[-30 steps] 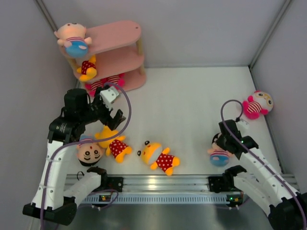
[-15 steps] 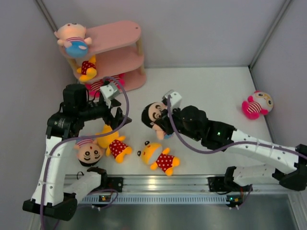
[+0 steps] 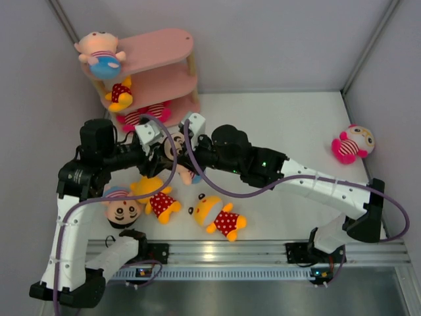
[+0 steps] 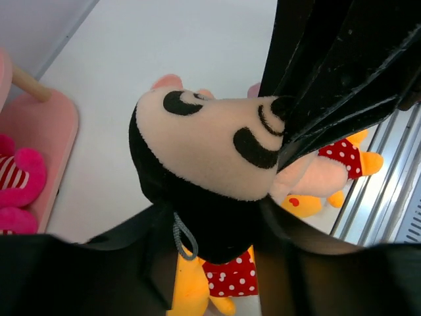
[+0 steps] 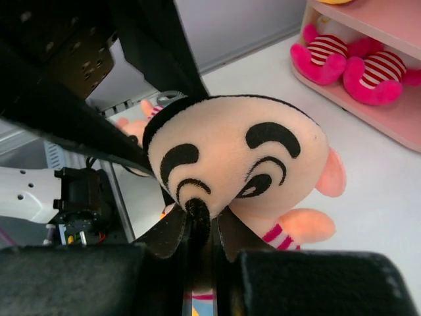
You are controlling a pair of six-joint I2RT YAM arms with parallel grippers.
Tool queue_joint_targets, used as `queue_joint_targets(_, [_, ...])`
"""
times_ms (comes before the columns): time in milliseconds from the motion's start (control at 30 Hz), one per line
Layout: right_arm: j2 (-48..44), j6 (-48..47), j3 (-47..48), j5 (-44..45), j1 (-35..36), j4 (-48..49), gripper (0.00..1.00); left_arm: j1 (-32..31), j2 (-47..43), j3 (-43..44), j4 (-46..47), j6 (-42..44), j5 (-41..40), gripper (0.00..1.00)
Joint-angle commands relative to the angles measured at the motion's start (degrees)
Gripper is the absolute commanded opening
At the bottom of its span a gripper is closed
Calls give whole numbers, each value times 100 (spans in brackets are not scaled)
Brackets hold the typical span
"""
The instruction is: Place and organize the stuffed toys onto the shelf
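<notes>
Right gripper pinches a boy doll by the head just in front of the shelf. Left gripper, jaws spread, crowds the doll's shelf side.

Boy doll: soft matt plush, embroidered features. Shelf: smooth pink boards, pale wooden posts. Bench: smooth matt white.
</notes>
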Motion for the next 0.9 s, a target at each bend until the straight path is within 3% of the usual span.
queue_joint_targets(0, [-469,-119,-129,-1019,55,757,0,-47,-3,79,28,481,-245,43])
queue_joint_targets(33, [-540,-110,-287,-1081,55,810,0,-47,14,70,28,491,-184,33])
queue_joint_targets(67, [-645,-110,-332,-1229,37,880,0,-47,41,79,28,482,-105,6])
queue_joint_targets(100, [-689,-145,-358,-1300,46,881,0,-47,58,96,28,395,-34,0])
queue_joint_targets(167, [-768,-172,-394,-1328,55,863,13,-47,146,228,28,220,72,0])
queue_joint_targets(200, [-821,-224,-481,-1240,46,863,27,-47,164,281,37,175,81,0])
queue_joint_targets(233, [-891,-285,-569,-1135,55,880,56,-47,181,368,37,131,11,0])
queue_joint_targets(267, [-1144,-390,-691,-864,46,1002,64,-47,216,413,37,87,-59,0])
queue_joint_targets(367, [-2073,-1329,-1709,-424,55,1485,73,-47,252,518,28,112,-385,0])
queue_joint_targets(400, [-2383,-2141,-2078,-422,55,2053,74,-47,269,545,37,174,-437,0])
queue_joint_targets(467, [-3227,-3660,-3299,-353,63,2548,99,-38,330,667,37,166,-360,0])
queue_joint_targets(533, [-3711,-4501,-4255,172,221,3075,99,-38,401,842,37,113,-210,0])
queue_joint_targets(600, [-3740,-5727,-4567,1244,658,3026,99,-38,532,1062,37,-62,-26,0])
queue_joint_targets(667, [-3512,-6741,-4848,2488,1133,3768,99,-38,673,1195,37,-203,71,0])
queue_joint_targets(700, [-3381,-7738,-5111,2739,1553,4129,99,-38,708,1256,37,-325,229,0])
queue_joint_targets(733, [-3118,-8096,-5183,2898,1671,4863,100,-38,752,1353,37,-379,317,0])
queue_joint_targets(867, [-2528,-8915,-5228,2769,1751,5958,99,-38,876,1494,37,-835,774,0])
